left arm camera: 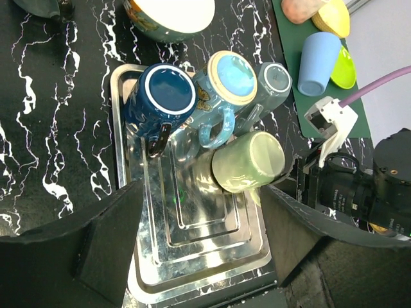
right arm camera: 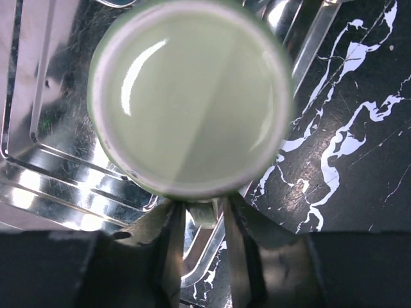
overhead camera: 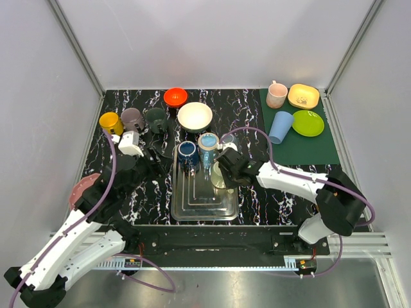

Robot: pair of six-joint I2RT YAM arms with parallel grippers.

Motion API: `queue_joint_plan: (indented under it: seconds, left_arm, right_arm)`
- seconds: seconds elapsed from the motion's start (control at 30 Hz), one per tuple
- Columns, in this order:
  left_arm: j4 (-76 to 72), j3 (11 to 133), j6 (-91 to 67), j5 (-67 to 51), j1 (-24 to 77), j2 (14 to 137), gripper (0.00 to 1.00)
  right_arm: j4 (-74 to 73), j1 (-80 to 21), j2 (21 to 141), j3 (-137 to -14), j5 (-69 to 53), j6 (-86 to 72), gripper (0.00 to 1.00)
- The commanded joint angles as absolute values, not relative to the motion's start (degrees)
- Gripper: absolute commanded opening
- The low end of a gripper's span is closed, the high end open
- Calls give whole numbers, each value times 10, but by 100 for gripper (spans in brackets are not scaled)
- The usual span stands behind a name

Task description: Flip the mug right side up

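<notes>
A pale green mug [overhead camera: 218, 174] hangs tilted over the right part of the metal tray [overhead camera: 192, 208]. My right gripper [overhead camera: 226, 168] is shut on its handle [right arm camera: 204, 213], one finger on each side. The mug's flat glossy round end [right arm camera: 192, 96] faces the right wrist camera. The mug also shows in the left wrist view [left arm camera: 247, 160]. My left gripper [left arm camera: 202, 256] is open wide and empty, off the tray's left side, to the mug's left [overhead camera: 153, 163].
Dark blue [left arm camera: 164, 96], light blue [left arm camera: 231, 80] and grey-teal [left arm camera: 273, 83] mugs stand on the tray's far edge. Behind are yellow [overhead camera: 110, 122], mauve [overhead camera: 132, 118] and dark green [overhead camera: 156, 119] mugs, an orange bowl [overhead camera: 175, 97] and a white bowl [overhead camera: 194, 117]. Dishes sit on the green mat [overhead camera: 308, 151].
</notes>
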State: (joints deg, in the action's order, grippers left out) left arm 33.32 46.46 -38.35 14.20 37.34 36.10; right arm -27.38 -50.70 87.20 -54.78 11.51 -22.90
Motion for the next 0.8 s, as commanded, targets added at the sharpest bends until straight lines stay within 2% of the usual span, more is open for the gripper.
queue_joint_plan:
  seconds: [0.0, 0.23, 0.4, 0.5, 0.6, 0.63, 0.77]
  left_arm:
    - [312, 463, -371, 154, 372, 361, 77]
    - [314, 466, -371, 170, 372, 378, 77]
    - [317, 480, -362, 241, 357, 420, 85]
    - [293, 506, -340, 228, 283, 490, 87]
    - [248, 525, -337, 114, 167, 586, 86]
    - [239, 546, -330, 81, 150, 646, 84]
    - [244, 646, -279, 74, 124, 807, 80]
  right_arm:
    - [-252, -519, 842, -551, 135, -233, 37]
    - [-251, -523, 827, -552, 114, -238, 46]
    - [-262, -537, 698, -577, 60, -263, 57]
    - [-278, -535, 629, -608, 67, -259, 61]
    - [-294, -536, 594, -631, 101, -239, 62]
    - [-296, -536, 587, -634, 112, -232, 62]
    - [-294, -536, 574, -626, 152, -226, 60]
